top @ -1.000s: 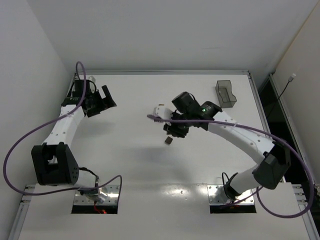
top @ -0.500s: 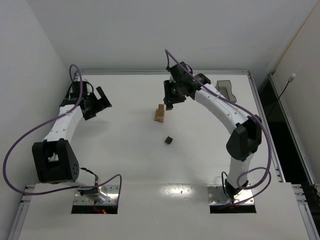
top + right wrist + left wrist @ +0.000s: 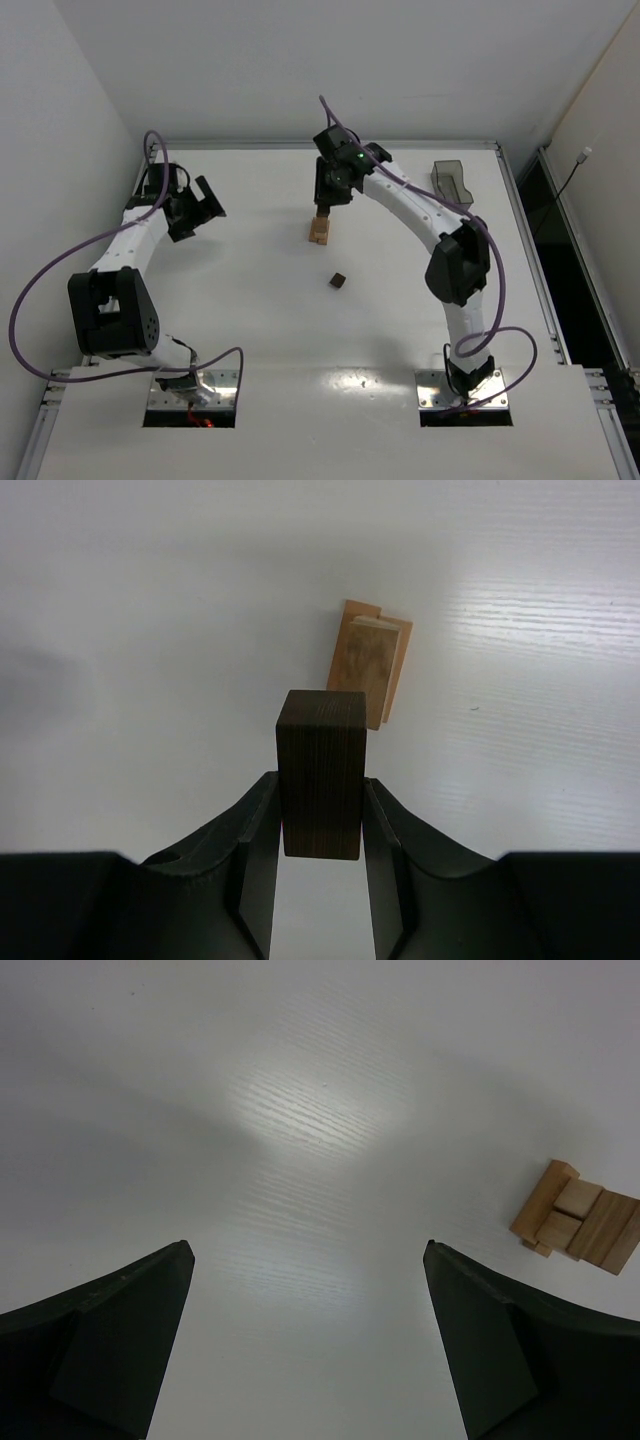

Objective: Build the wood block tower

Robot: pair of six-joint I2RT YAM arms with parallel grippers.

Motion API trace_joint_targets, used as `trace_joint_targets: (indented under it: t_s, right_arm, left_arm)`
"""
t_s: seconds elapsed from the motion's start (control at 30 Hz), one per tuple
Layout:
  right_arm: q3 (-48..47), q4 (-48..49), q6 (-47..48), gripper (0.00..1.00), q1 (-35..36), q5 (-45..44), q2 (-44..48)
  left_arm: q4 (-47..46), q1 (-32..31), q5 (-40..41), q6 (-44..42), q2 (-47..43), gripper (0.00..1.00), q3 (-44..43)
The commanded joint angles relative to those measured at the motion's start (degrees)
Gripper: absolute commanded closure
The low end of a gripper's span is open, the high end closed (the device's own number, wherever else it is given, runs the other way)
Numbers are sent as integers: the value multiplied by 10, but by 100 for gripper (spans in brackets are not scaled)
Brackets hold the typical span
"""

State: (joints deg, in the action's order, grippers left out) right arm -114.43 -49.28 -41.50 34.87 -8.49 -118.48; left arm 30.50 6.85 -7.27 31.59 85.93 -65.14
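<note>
A dark brown rectangular wooden block (image 3: 321,770) is being gripped by the right gripper (image 3: 327,198), now swung across to nearly above the low light-tan wood block tower (image 3: 320,231), so stacking is being readied. The left gripper (image 3: 308,1250) is being held open, well apart.

A robotics lab: white walls (image 3: 300,70) enclose a table (image 3: 250,330) carrying cabled arms (image 3: 405,205).

One white table (image 3: 250,320) holds two robot arms, a left arm (image 3: 125,250) and a right arm (image 3: 410,205), with two grippers, the left gripper (image 3: 308,1250) and the right gripper (image 3: 320,780). Two dark brown blocks: one held block (image 3: 321,765) in the right gripper, one loose block (image 3: 338,281) on the table. One stack of tan blocks (image 3: 319,231), its block count unclear. One dark plastic tray (image 3: 452,186)
</note>
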Motion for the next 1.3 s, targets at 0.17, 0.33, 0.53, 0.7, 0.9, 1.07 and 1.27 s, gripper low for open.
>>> trace_joint_targets:
  t_s: [0.17,0.33,0.53,0.7,0.9,1.07,1.27]
  right_arm:
    - [-41,3,-22,100,-1,8,-39]
    - [-41,8,-22,100,-6,8,-51]
    - [-59,8,-22,100,-6,2,-77]
    - [-69,14,-22,100,-6,-3,-88]
    - [-75,19,-22,100,-11,-14,-98]
    - [-75,19,-22,100,-17,-14,-104]
    - [-75,19,-17,100,-17,-14,-109]
  left_arm:
    - [-13,4,-12,5,-3,0,-24]
    - [-13,4,-17,5,-3,0,-24]
    - [-18,4,-17,5,-3,0,-24]
    - [-18,4,-17,5,-3,0,-24]
    - [-18,4,-23,5,-3,0,-24]
    - [-18,4,-23,5,2,0,-24]
    - [-18,4,-28,5,2,0,-24]
